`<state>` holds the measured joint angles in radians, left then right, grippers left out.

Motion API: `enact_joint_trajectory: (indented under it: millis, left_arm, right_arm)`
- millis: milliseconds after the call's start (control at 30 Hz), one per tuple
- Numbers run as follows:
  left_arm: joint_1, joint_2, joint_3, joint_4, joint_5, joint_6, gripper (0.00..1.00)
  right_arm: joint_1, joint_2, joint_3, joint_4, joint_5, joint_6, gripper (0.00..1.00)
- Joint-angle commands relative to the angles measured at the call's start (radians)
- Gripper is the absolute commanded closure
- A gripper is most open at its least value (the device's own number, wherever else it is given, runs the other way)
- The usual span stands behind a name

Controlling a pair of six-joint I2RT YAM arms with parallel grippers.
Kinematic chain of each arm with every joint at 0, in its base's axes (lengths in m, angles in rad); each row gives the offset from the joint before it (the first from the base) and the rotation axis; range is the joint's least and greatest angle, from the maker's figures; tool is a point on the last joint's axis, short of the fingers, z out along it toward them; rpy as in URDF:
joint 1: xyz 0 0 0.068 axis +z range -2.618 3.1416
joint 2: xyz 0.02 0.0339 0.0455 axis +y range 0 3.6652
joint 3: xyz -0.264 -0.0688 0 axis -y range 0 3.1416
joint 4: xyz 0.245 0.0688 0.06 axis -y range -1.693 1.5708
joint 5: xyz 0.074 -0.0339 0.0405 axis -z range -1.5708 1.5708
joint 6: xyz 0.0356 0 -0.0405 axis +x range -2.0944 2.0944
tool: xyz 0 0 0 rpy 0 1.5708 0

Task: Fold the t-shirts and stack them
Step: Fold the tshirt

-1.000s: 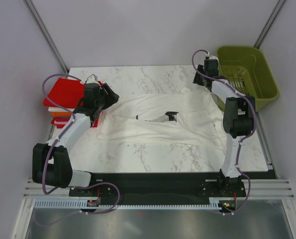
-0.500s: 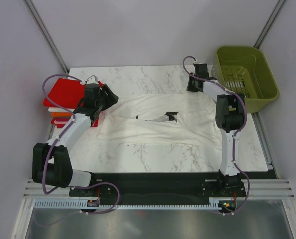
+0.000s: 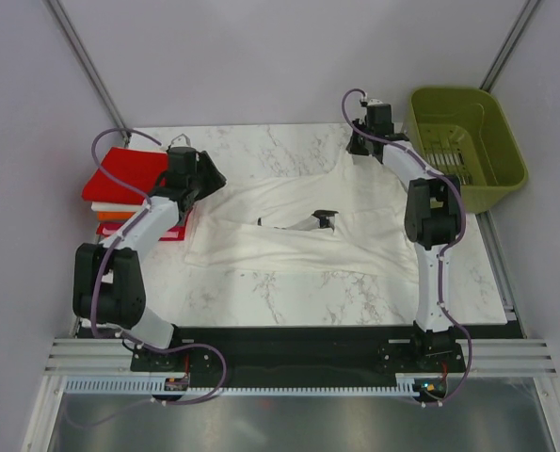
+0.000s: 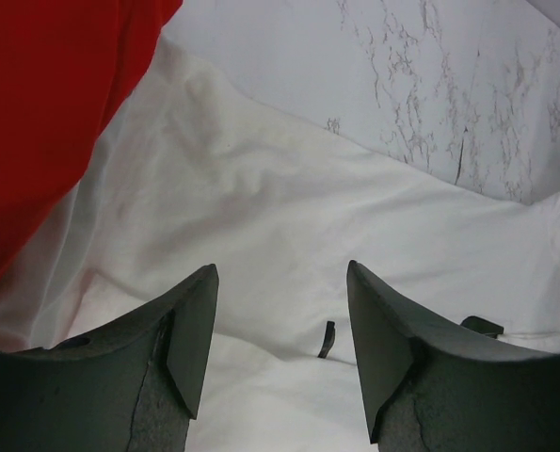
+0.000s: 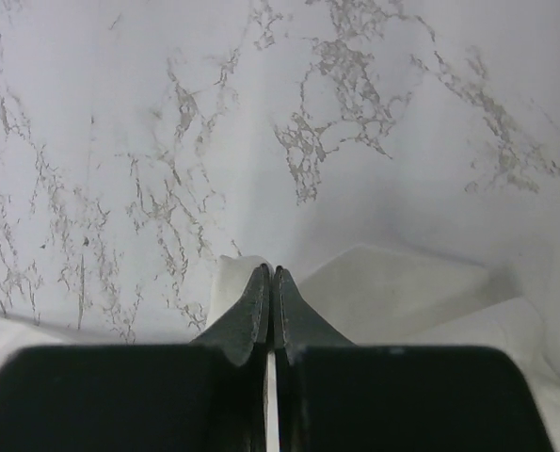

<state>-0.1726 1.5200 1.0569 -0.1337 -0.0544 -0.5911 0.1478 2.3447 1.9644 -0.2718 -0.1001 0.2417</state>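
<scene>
White t-shirt (image 3: 289, 243) between right jaws

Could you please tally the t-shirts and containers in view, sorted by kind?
Spread white t-shirt: 1
Folded t-shirts stacked at left: 4 (red, white, orange, red)
Green basket: 1
Total: 6

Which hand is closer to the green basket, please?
Right. The right hand is near the basket, at the white shirt's far edge; the left hand is across the table, beside the stack of folded shirts.
</scene>
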Motion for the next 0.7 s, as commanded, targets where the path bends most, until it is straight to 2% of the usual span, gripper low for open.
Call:
enact_joint_trajectory:
  millis: [0,33,67,100,133,233,467,667]
  left_arm:
    - [-0.005,0.048,0.071,-0.007,-0.032,0.042,0.36]
    - [-0.005,0.055,0.086,-0.007,-0.03,0.043,0.36]
    - [-0.007,0.071,0.092,-0.007,-0.03,0.043,0.36]
    - [-0.007,0.078,0.1,-0.007,-0.03,0.045,0.36]
    - [-0.007,0.084,0.113,-0.009,-0.032,0.047,0.36]
    - [-0.007,0.104,0.136,-0.021,-0.038,0.057,0.36]
    - [-0.007,0.167,0.202,-0.069,-0.05,0.068,0.36]
    - [-0.007,0.198,0.238,-0.086,-0.059,0.076,0.36]
  right_arm:
    - [0.036,-0.03,0.025,0.074,-0.038,-0.057,0.97]
    - [0.053,-0.031,0.022,0.077,-0.036,-0.07,0.92]
    - [0.056,-0.035,0.019,0.083,-0.02,-0.088,0.79]
    - [0.062,-0.036,0.013,0.083,-0.003,-0.091,0.54]
    - [0.065,-0.038,0.01,0.085,0.019,-0.091,0.5]
    - [0.061,-0.054,-0.013,0.088,0.066,-0.085,0.45]
    - [-0.004,-0.061,-0.027,0.066,0.138,0.008,0.45]
    - [-0.03,0.028,0.069,0.005,0.197,0.008,0.44]
